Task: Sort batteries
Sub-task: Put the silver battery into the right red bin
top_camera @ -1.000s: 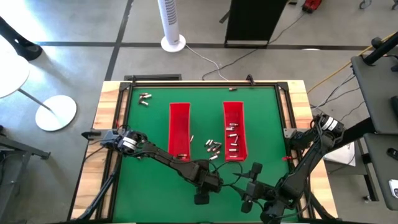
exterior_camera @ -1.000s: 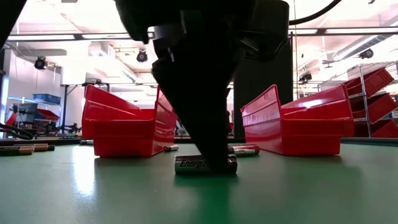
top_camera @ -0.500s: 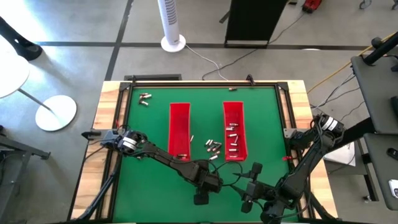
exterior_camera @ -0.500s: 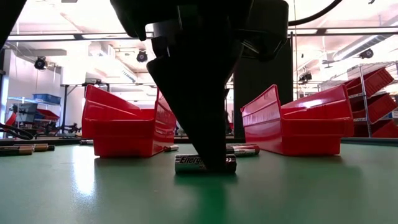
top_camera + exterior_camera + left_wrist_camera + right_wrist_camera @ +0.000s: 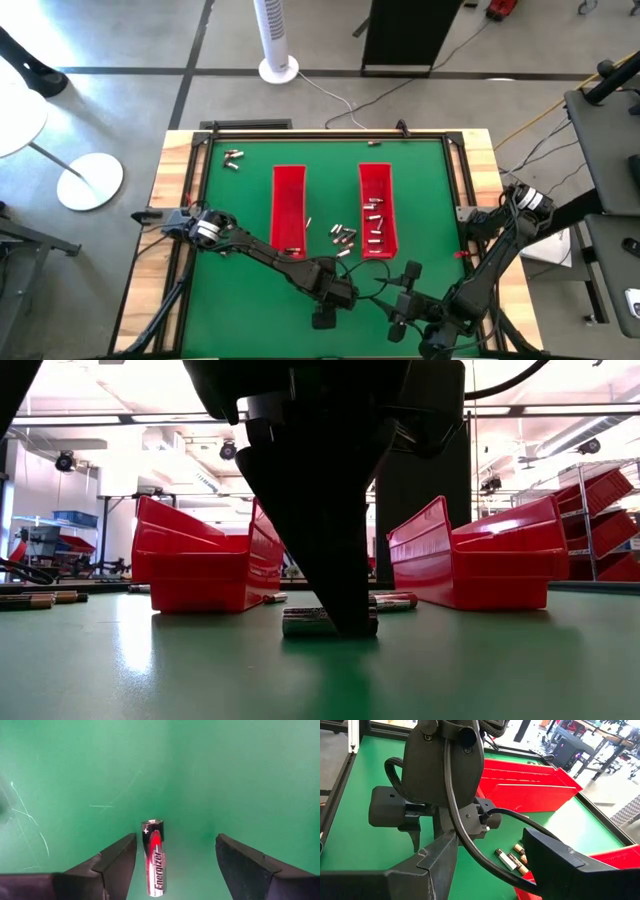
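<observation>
Your left claw [image 5: 175, 865] stands low over the green worktop [image 5: 240, 215] near its front edge, fingers spread and released, with one battery [image 5: 154, 857] lying flat between them, touching neither finger. Behind it stand two red trays [image 5: 289, 205], with loose batteries [image 5: 343, 236] lying between them. Your right claw [image 5: 490, 865] hangs just beside the left arm, fingers apart, grasping nothing.

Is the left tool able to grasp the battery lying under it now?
Probably yes: the left tool stands open with the battery lying between its fingers on bare green mat, nothing blocking.
</observation>
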Robot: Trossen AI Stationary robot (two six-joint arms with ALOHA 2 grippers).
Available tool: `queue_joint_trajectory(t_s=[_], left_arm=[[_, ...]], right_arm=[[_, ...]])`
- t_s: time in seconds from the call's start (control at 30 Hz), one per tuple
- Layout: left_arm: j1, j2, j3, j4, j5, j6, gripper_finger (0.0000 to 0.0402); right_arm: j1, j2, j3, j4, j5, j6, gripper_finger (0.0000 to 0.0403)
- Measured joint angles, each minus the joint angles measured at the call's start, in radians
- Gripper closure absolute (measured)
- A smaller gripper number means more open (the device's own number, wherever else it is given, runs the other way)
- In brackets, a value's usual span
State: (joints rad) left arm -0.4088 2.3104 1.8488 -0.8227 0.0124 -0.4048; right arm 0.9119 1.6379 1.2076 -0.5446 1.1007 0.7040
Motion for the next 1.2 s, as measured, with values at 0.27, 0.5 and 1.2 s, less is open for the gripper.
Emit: queue_joint_trajectory(t_s=[0.27,0.5,1.2], left_arm=[[0.000,-0.001,0.000,0.000,-0.003,-0.002,0.0152],[0.004,-0.002,0.000,0.000,-0.004,-0.033,0.0152],[0.005,-0.002,0.071,-0.049,-0.003,0.007,0.0152]], right_arm=[[0.000,0.000,0.000,0.002,0.000,0.003,0.0186],[0.000,0.000,0.000,0.002,0.000,0.003,0.0186],[-0.001,0.000,0.000,0.003,0.002,0.010,0.0160]])
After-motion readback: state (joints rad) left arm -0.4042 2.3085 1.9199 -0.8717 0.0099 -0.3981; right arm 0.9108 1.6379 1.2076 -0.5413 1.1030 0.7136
